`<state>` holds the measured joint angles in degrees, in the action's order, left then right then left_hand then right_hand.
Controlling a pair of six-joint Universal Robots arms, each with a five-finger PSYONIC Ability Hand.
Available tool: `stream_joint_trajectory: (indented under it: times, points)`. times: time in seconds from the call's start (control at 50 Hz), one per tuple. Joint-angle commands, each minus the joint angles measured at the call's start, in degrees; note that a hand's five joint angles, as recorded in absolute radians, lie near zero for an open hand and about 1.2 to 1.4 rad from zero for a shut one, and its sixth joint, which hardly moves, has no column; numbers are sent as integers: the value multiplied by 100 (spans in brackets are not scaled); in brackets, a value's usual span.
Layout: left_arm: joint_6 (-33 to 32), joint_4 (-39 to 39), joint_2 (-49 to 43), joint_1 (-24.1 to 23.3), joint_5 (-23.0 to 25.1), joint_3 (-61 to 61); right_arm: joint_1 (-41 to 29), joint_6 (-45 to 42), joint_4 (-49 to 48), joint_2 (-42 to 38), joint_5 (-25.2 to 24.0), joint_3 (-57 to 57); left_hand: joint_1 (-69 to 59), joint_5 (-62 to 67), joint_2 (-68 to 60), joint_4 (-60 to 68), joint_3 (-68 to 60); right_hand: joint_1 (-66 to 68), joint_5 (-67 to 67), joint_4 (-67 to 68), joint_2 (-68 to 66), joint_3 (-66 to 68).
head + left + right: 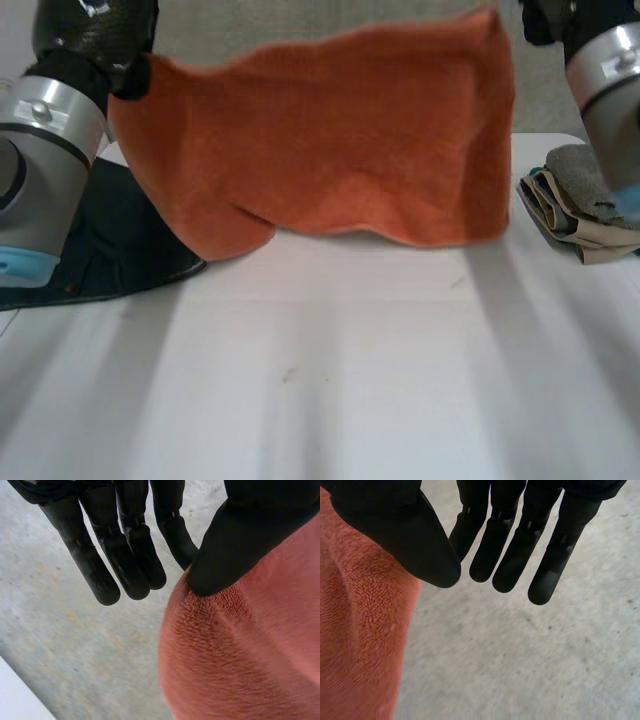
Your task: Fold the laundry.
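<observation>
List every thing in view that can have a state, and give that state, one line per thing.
Orange towel: held up, hanging spread between both hands.
Left hand: pinching one top corner of the towel.
Right hand: pinching the other top corner.
Dark garment: lying spread on the table.
Pile of clothes: folded, stacked by the right arm.

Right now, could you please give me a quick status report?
Pinching top corners: left robot hand, right robot hand. Held up, spread: orange towel. Flanking: dark garment, folded pile.
</observation>
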<state>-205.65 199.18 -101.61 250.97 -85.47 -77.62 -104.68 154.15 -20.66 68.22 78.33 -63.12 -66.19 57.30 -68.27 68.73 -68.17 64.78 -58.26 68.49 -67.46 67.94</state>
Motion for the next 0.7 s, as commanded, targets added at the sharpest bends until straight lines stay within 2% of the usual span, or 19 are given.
stream_joint_trajectory:
  times: [0.02, 0.16, 0.22, 0.26, 0.28, 0.3, 0.32, 0.38, 0.44, 0.6, 0.7]
  points:
    - [148, -169, 36, -83, 242, -1280, 168, -446, 755, 552, -608, -1745, -1381, 1270, -1173, 1127, -1183, 1522, -1174, 1151, -1254, 1206]
    - [-36, -82, -121, -101, 435, -2730, 229, -1131, 1362, 360, -801, -3222, -1381, 1270, -1173, 1127, -1183, 1522, -1174, 1151, -1254, 1206]
    - [-133, 24, -236, -119, 488, -2934, 229, -1386, 1337, 122, -819, -3242, -1381, 1270, -1173, 1127, -1183, 1522, -1174, 1151, -1254, 1206]
    - [-159, 95, -298, -101, 497, -3004, 220, -1536, 1363, -54, -784, -3023, -1381, 1270, -1173, 1127, -1183, 1522, -1174, 1151, -1254, 1206]
    - [-159, 112, -306, -92, 497, -3005, 212, -1545, 1380, -98, -775, -2917, -1381, 1270, -1173, 1127, -1183, 804, -456, 432, -535, 488]
    - [-151, 121, -289, -75, 479, -3005, 211, -1537, 1406, -125, -766, -2803, -1381, 1270, -1173, 1127, -1183, -386, 734, -757, 654, -702]
    - [-142, 112, -263, -75, 470, -3005, 194, -1528, 1468, -160, -784, -2558, -1381, 1270, -1173, 1127, -1183, -2479, 2827, -2851, 2748, -2795]
    - [-133, 86, -27, -110, 418, -3013, 150, -1581, 1599, -230, -801, -2162, -1381, 1270, -1173, 1127, -1183, -4313, 4661, -4685, 4582, -4629]
    - [-133, 34, 211, -162, 418, -3005, 10, -1835, 1758, -458, -880, -1608, -1381, 1270, -1173, 1127, -1183, -4653, 5000, -5024, 4921, -4969]
    - [-124, -178, 1020, -364, 409, -2934, -210, -3311, 1881, -1363, -1601, -237, -1381, 1270, -1173, 1127, -1183, -4872, 5220, -5244, 5141, -5188]
    - [-124, -318, 1520, -417, 435, -2829, -237, -4215, 2582, -2284, -1944, 790, -1381, 1270, -1173, 1127, -1183, -4872, 5220, -5244, 5141, -5188]
